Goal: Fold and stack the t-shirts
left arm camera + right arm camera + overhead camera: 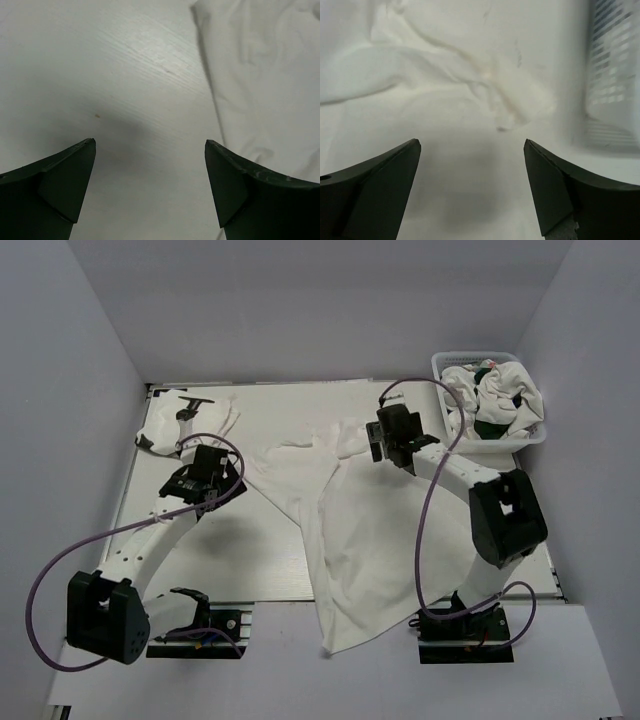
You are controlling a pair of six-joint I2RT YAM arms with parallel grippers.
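The t-shirt (355,530) to be folded lies spread on the table (265,560), left of the basket (532,438). Its long axis runs from a far end level with the basket to the near table edge, where the cloth hangs over. The right gripper (472,142), jaws released and empty, hovers over that far end beside the basket; treat it as the nearer arm. The left gripper (150,144), also released, sits beyond the shirt from the basket, cloth edge just to its right. More t-shirts (495,390) fill the basket; you can read no lettering.
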